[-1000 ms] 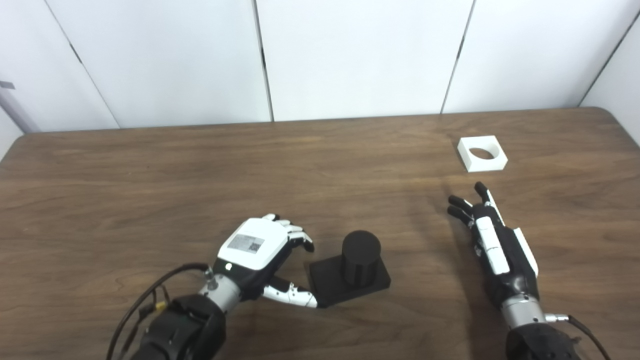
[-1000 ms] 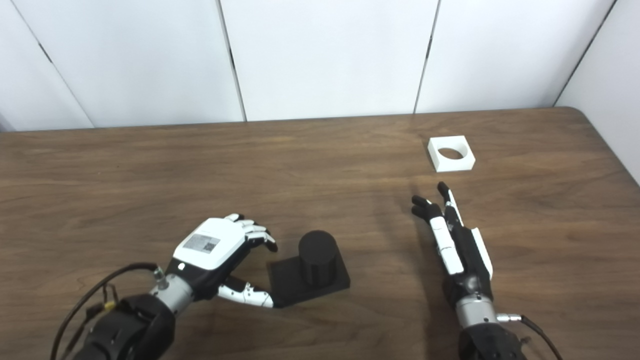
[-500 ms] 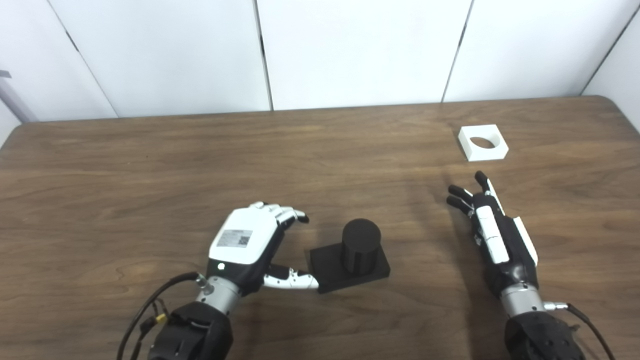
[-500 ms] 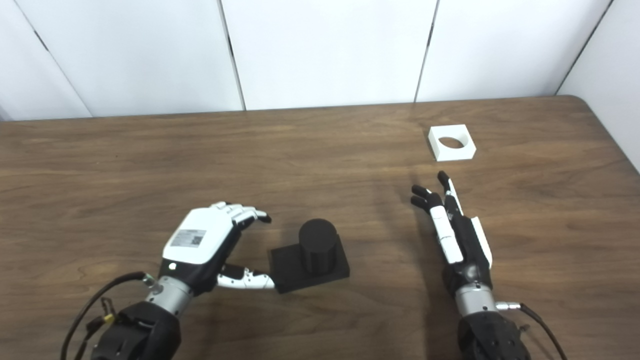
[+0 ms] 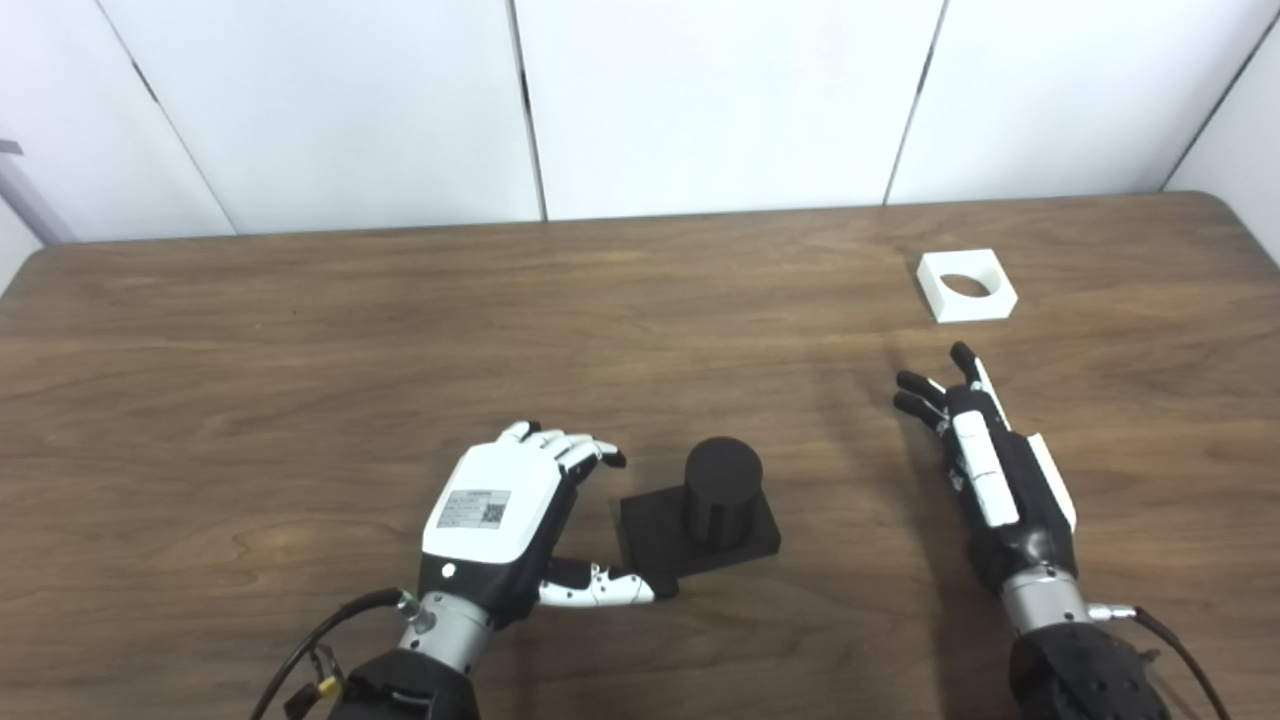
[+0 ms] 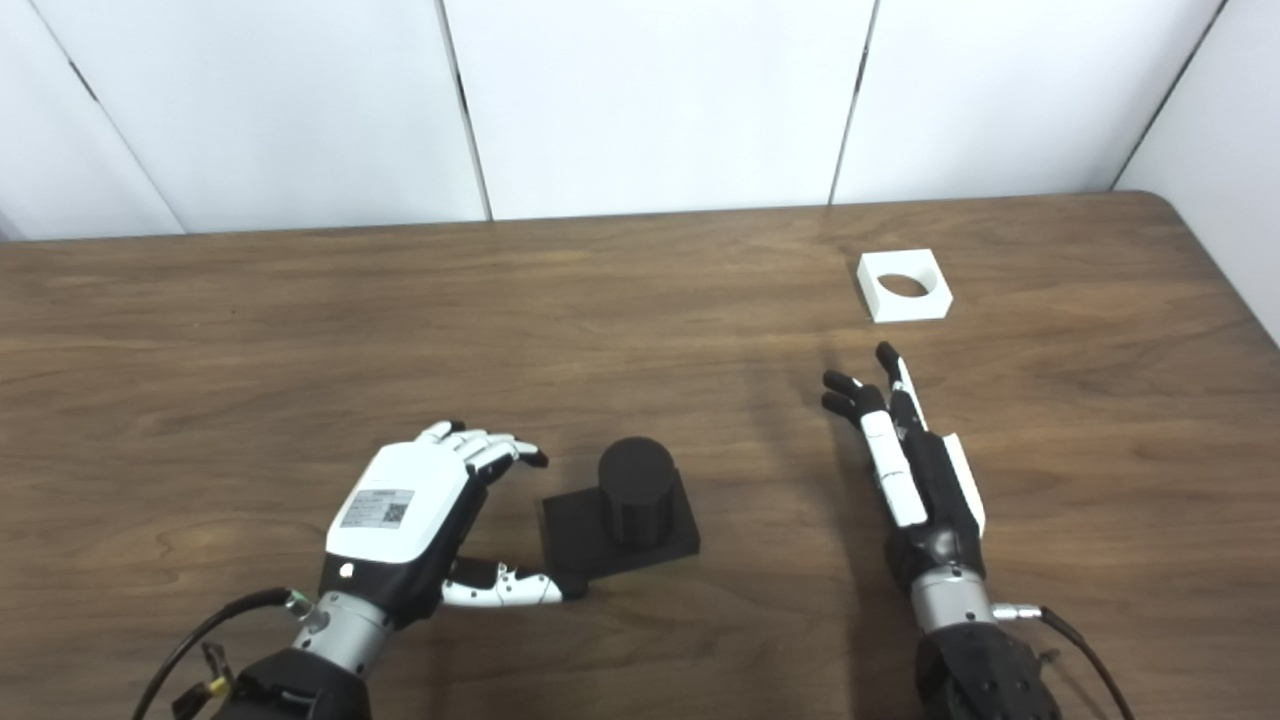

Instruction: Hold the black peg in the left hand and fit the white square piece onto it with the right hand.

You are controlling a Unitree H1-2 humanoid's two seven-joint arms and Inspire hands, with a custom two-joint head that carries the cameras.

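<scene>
We take the black peg (image 5: 718, 500) as our landmark: an upright cylinder on a flat square base, standing on the wooden table (image 5: 300, 330) near its front edge.

Just to the left of the peg we see the left hand (image 5: 500, 525), back upward, holding nothing. Its fingers (image 5: 575, 452) are spread and lightly curved, reaching toward the far left corner of the peg's base without clearly touching it. Its thumb (image 5: 605, 590) stretches along the near left corner of the base; the tip looks to be against the base edge, though we cannot tell for certain that it makes contact.

To the right of the peg, well apart from it, we see the right hand (image 5: 985, 465) turned on its edge above or on the table, fingers extended nearly straight and pointing away from the robot, empty and open.

Beyond the right hand, far to the right and behind the peg, the white square piece (image 5: 966, 286) lies flat on the table, its round hole facing up. Neither hand touches it.
</scene>
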